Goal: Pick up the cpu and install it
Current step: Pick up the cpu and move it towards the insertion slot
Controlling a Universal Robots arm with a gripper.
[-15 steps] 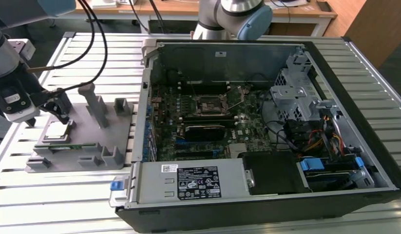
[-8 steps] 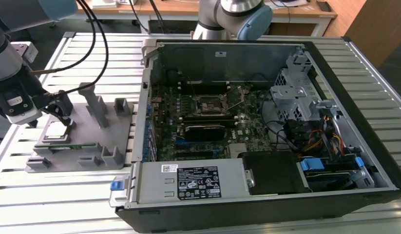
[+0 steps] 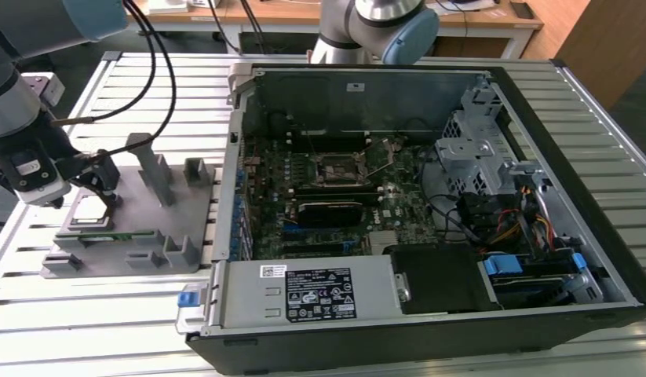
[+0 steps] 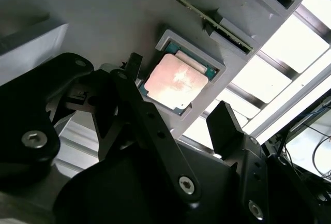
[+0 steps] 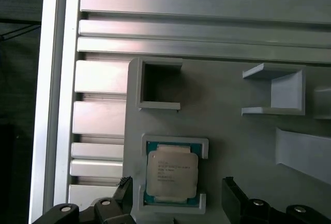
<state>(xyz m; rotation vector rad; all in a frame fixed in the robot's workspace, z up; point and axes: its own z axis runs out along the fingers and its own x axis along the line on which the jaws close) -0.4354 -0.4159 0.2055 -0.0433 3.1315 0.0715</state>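
Silvery-grey with a green rim, the cpu (image 5: 171,176) is lying flat in a shallow square pocket of the grey fixture (image 5: 232,146). The gripper (image 3: 85,203) is hovering just above it, its fingers (image 5: 231,193) spreading wide, one on each side of the chip and neither touching it. The fixture is sitting on a slatted metal table (image 3: 93,314), to the exterior view's left of an open computer case (image 3: 574,259) whose socket (image 3: 337,166) is lying mid-board.

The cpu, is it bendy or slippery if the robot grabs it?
Probably stiff, not floppy: the cpu has a flat metal top. Maybe slippery, since that top shines. Lying flat and low in a walled pocket of the grey fixture, it likely won't roll or tip.
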